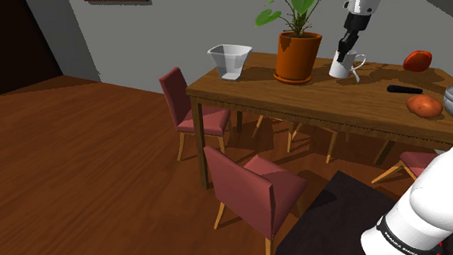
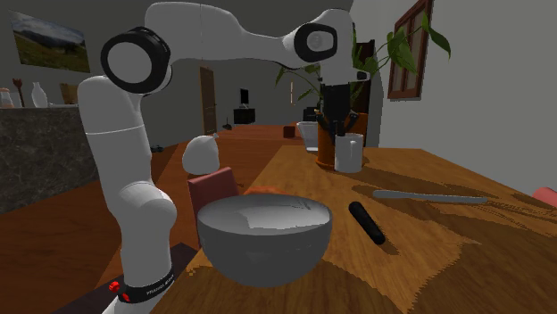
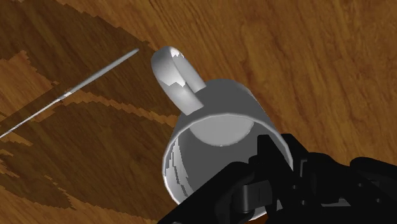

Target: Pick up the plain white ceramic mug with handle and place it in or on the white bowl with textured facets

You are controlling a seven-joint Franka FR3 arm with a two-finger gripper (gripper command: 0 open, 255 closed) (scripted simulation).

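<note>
The hand [image 1: 345,50] comes down onto the mug [image 1: 344,66] and grips it. In the wrist view its fingers [image 3: 270,159] pinch the mug's [image 3: 216,137] wall at the rim, on the side away from the handle. The mug is white and sits low over the desk [image 1: 294,97], just beside the pot [image 1: 297,57] on the shoulder view's right, with its handle turned away from the pot. Whether its base touches the wood cannot be told.

The faceted white bowl [image 1: 230,61] stands on the pot's other side, apart from it. A thin grey rod [image 3: 70,92] lies on the desk beyond the mug from the pot. Farther from the pot lie a black stick [image 1: 404,89], a red thing [image 1: 418,59], an orange thing [image 1: 424,105] and a grey bowl [image 2: 263,236].
</note>
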